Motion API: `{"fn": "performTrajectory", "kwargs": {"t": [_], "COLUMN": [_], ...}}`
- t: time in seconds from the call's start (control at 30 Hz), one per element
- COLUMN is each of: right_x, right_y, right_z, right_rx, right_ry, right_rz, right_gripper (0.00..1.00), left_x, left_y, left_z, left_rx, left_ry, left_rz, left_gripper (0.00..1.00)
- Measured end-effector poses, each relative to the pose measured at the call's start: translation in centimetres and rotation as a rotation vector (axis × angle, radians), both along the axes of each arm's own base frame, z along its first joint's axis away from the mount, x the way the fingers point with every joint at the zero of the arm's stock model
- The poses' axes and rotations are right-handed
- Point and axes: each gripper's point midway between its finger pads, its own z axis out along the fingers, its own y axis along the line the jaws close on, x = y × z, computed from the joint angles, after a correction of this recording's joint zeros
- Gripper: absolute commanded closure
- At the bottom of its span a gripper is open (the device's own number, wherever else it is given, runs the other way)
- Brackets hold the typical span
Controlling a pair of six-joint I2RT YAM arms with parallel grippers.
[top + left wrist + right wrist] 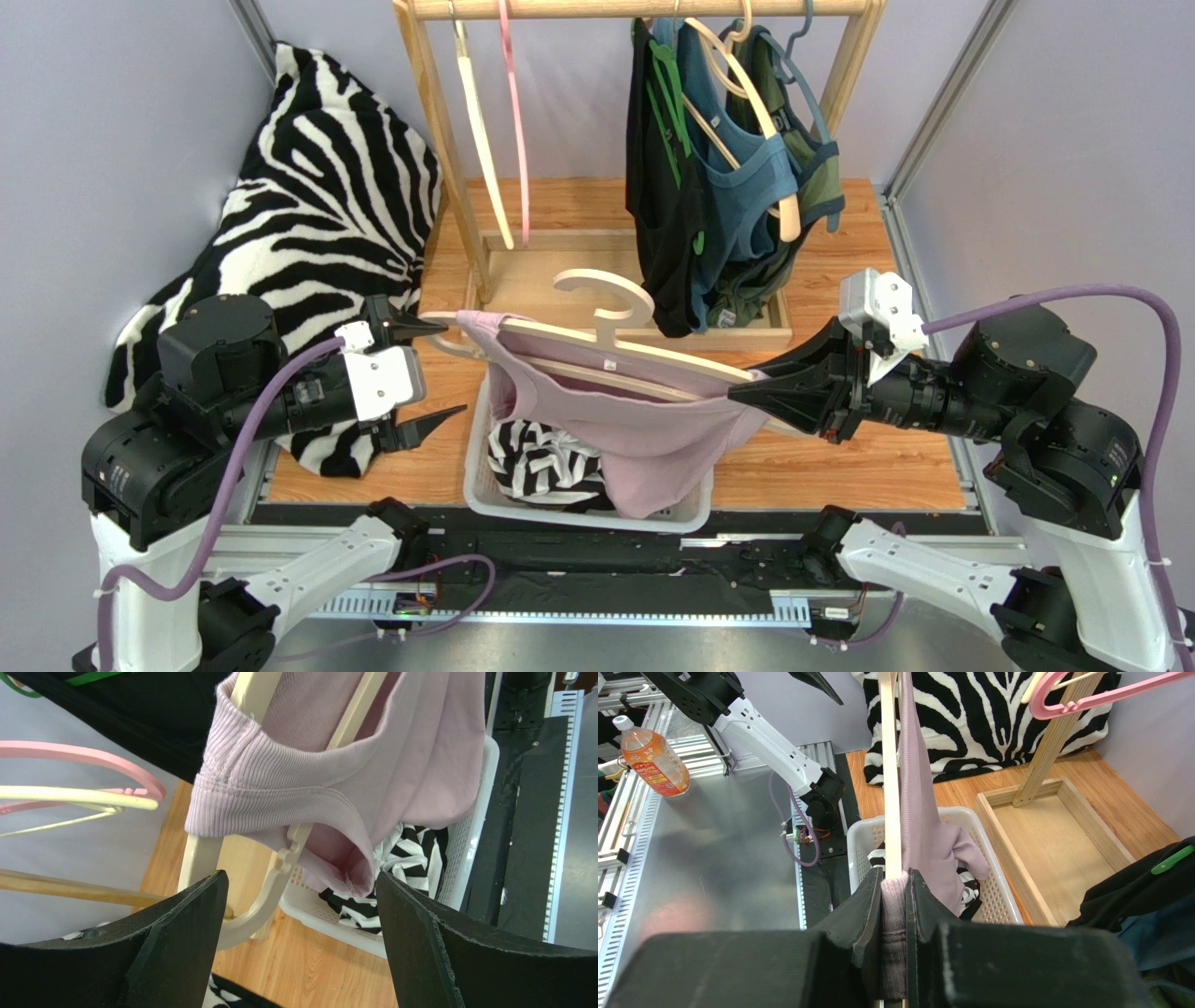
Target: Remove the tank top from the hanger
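A pale pink tank top [617,434] hangs on a cream wooden hanger [617,343], held level above a white basket [561,513]. My right gripper [737,396] is shut on the top's right shoulder strap and the hanger end; the wrist view shows the ribbed pink fabric [920,812] and the hanger bar [890,777] pinched in that gripper [895,878]. My left gripper [446,371] is open at the hanger's left end. In its wrist view the left gripper [302,878] has the other strap [337,763] and the hanger's curved end [210,861] just ahead of its open jaws, not touching.
The basket holds a black-and-white striped garment [540,462]. A zebra-print cushion [323,210] lies at the left. A wooden rack [435,126] behind carries dark tops [701,182] and a pink hanger [512,112]. An orange bottle [654,759] stands on the metal bench.
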Motion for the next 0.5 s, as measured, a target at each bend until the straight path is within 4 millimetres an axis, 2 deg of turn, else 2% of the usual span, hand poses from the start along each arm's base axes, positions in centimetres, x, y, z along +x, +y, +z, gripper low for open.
{"fn": "performTrajectory", "kwargs": {"t": [0.17,0.27,0.5], "right_x": [0.1,0.1,0.1], "right_y": [0.3,0.4,0.5], "right_z": [-0.2,-0.3,-1.0], "right_rx": [-0.008,-0.012,-0.039], "right_ry": [0.001,0.002,0.010], "right_rz": [0.009,0.015,0.026], "right_gripper": [1.00,1.00,1.00], "left_x": [-0.1,-0.2,-1.3], "left_y": [-0.2,-0.2,0.5], "left_z": [0.1,0.5,2.8], "left_rx": [0.000,-0.003,-0.043], "left_ry": [0.007,-0.002,-0.086], "left_rz": [-0.017,-0.021,-0.025], "left_gripper": [0.29,0.31,0.32]}}
